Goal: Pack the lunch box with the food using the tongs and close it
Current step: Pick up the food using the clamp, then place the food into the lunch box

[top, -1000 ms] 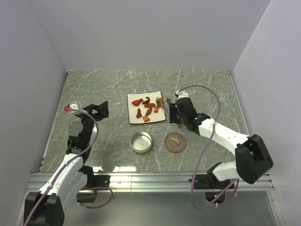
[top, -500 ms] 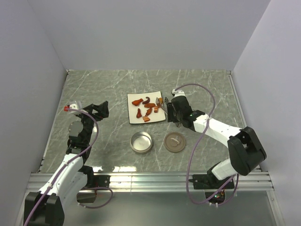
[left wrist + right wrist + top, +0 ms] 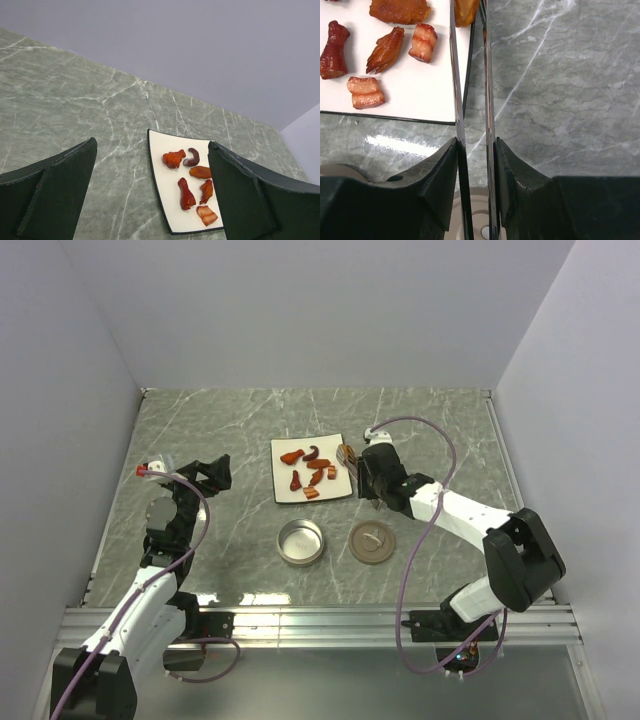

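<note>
Tongs (image 3: pixel 487 75) of thin silver-grey metal are sitting squeezed in your right gripper (image 3: pixel 476 145), their tips resting at an orange food piece (image 3: pixel 465 10) on the right edge of the white square plate (image 3: pixel 420 95). They are looking springy and slippery, so you are probably needing a firm mid-length hold. The tips are running off the wrist view; a pinch cannot be told. Your left gripper (image 3: pixel 152 145) is hanging wide, empty.

The grey-green marbled counter (image 3: pixel 200 430) carries a white square plate (image 3: pixel 283 493) holding small orange and red-brown food pieces (image 3: pixel 318 464). The right hand (image 3: pixel 359 464) sits at the plate's right edge, with thin silver-grey metal tongs (image 3: pixel 346 453) at its tip over that edge. Nearer the arm bases, a round shallow silver metal tin (image 3: pixel 301 541) stands uncovered. Its flat brown round lid (image 3: pixel 372 542) lies just beside it on the right. The left hand (image 3: pixel 212 472) is well apart, at the counter's left side.
</note>
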`<state>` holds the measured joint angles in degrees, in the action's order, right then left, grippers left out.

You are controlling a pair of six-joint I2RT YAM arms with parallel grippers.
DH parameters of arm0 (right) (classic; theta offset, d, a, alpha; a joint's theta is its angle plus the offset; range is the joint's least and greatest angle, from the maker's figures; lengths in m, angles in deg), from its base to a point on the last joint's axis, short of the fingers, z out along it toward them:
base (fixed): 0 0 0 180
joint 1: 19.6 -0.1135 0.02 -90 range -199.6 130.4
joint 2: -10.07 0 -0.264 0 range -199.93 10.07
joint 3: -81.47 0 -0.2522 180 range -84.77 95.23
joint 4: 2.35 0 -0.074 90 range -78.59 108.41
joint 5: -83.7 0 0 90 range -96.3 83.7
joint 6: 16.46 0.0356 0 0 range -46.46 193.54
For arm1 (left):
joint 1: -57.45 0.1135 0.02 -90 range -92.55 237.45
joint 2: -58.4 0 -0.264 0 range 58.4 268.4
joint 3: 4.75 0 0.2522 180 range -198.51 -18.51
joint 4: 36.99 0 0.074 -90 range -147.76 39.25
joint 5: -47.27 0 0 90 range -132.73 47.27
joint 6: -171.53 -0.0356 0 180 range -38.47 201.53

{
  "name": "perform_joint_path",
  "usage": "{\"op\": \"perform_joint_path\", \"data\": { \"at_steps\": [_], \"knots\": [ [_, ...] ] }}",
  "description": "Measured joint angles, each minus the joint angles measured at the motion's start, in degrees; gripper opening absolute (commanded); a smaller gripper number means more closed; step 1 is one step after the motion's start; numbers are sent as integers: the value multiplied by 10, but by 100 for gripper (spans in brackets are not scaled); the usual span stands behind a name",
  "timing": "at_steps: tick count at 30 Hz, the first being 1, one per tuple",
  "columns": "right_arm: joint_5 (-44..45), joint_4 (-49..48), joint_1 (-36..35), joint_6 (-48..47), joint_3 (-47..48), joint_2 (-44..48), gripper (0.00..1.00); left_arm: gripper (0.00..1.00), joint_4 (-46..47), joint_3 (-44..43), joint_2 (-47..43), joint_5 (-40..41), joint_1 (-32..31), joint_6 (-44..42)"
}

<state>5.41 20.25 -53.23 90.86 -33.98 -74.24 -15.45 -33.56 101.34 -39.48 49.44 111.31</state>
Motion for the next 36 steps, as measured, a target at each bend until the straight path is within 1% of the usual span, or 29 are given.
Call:
{"op": "perform_joint_path", "data": {
  "at_steps": [6,9,18,23,30,36],
  "knots": [
    [16,17,-1,0,0,17,36,99,0,0,0,0,0,0],
    [20,20,-2,0,0,33,31,99,0,0,-1,0,0,0],
    [6,21,-2,-1,-10,74,32,99,0,0,-1,0,0,0],
    [-19,24,-8,-3,-35,122,32,99,0,0,3,0,0,0],
    [-60,18,-56,0,-89,223,31,99,-2,0,18,0,0,1],
    [-83,23,-141,25,-149,304,31,99,-7,0,24,-4,0,4]
  ]
}}
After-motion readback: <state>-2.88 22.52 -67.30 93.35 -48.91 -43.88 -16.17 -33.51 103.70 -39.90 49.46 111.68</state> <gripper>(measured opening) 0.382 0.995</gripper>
